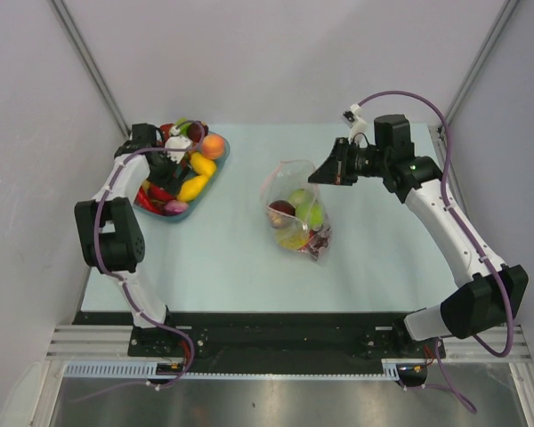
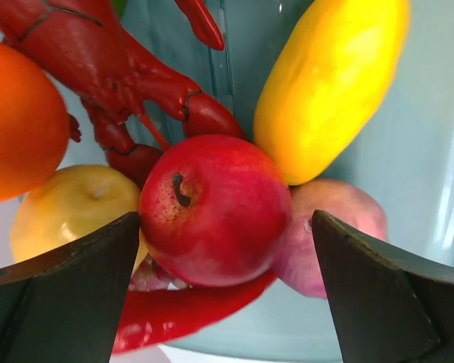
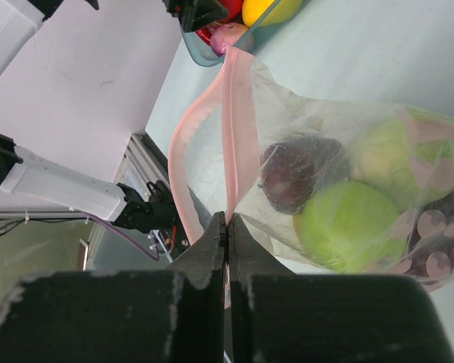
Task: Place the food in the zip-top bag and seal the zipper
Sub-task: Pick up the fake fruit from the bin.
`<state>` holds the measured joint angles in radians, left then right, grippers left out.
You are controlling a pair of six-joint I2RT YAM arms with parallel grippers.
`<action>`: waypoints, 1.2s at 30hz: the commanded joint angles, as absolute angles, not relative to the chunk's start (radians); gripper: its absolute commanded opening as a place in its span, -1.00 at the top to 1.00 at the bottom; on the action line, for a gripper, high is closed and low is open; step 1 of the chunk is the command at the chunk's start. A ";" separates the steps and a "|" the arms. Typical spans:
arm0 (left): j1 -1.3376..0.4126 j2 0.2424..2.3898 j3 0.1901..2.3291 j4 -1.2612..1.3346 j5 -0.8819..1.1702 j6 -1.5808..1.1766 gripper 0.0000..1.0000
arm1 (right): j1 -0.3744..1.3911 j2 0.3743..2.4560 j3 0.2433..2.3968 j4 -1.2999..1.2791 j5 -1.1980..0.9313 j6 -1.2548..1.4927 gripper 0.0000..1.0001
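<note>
From where I'm standing, the right gripper (image 3: 227,223) is pinching its fingers tight on the pink zipper (image 3: 238,128), holding up one side of the zip-top bag (image 3: 303,113) while the mouth is gaping open. The bag is lying near the middle of the table (image 1: 383,258), with a green fruit (image 3: 340,227) and a dark red piece (image 3: 299,170) sitting inside. Over at the far left, the left gripper (image 2: 225,227) is hanging with jaws spread wide on either side of a red apple (image 2: 216,208) in the dish (image 1: 215,175); whether they are touching it I cannot tell. A yellow piece (image 2: 325,83), a red lobster (image 2: 98,60) and a red chilli (image 2: 189,310) are crowding round the apple.
</note>
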<state>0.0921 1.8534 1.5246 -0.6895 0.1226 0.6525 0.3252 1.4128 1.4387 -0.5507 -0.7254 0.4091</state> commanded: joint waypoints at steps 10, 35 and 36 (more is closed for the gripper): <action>0.084 1.861 1.551 -0.679 0.159 0.704 -0.67 | 0.305 1.417 1.479 -0.535 -0.747 0.410 1.00; -0.457 1.419 1.766 -0.571 0.666 0.138 -0.29 | 0.308 1.460 1.477 -0.436 -0.822 0.509 1.00; -0.483 1.408 1.691 -0.496 0.634 0.129 -0.29 | 0.308 1.459 1.479 -0.434 -0.828 0.511 1.00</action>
